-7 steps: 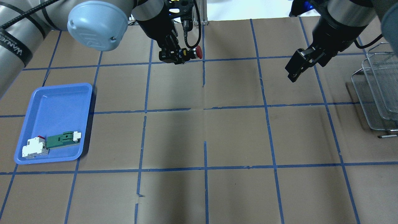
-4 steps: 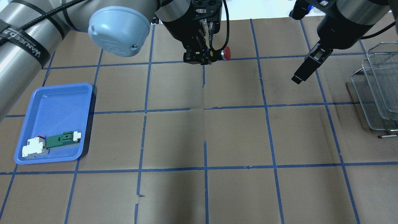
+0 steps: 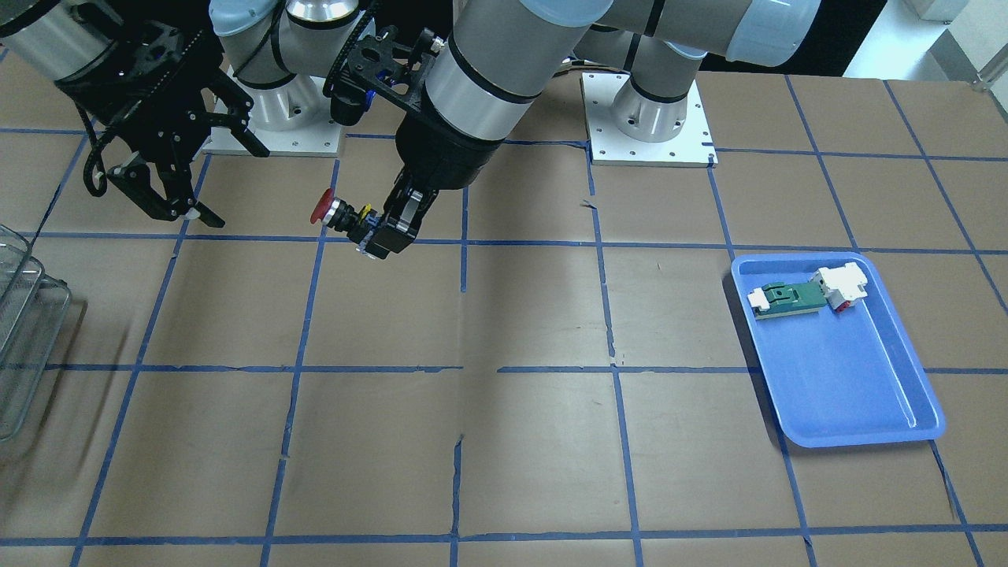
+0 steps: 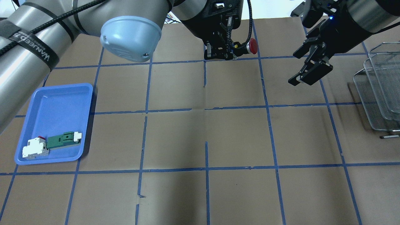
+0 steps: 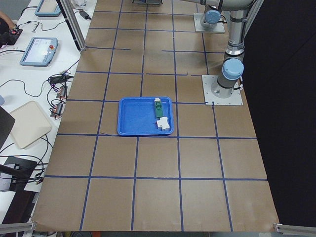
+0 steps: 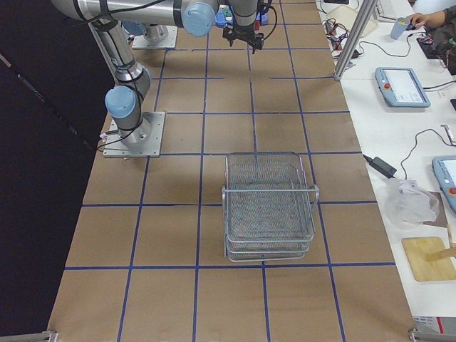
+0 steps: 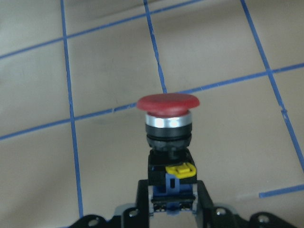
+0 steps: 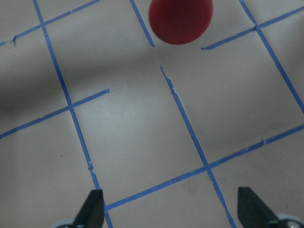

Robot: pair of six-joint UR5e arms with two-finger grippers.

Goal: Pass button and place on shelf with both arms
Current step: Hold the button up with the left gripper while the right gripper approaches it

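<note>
Button clamped by its base in left gripper, aloft, well apart from shelf; right gripper, spread, hangs between them. Handover and shelving not yet done.

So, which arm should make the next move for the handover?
Right. The right gripper is open and empty, facing the button, which the left gripper holds by its base.

"WANLEED" on black strap around left arm
</note>
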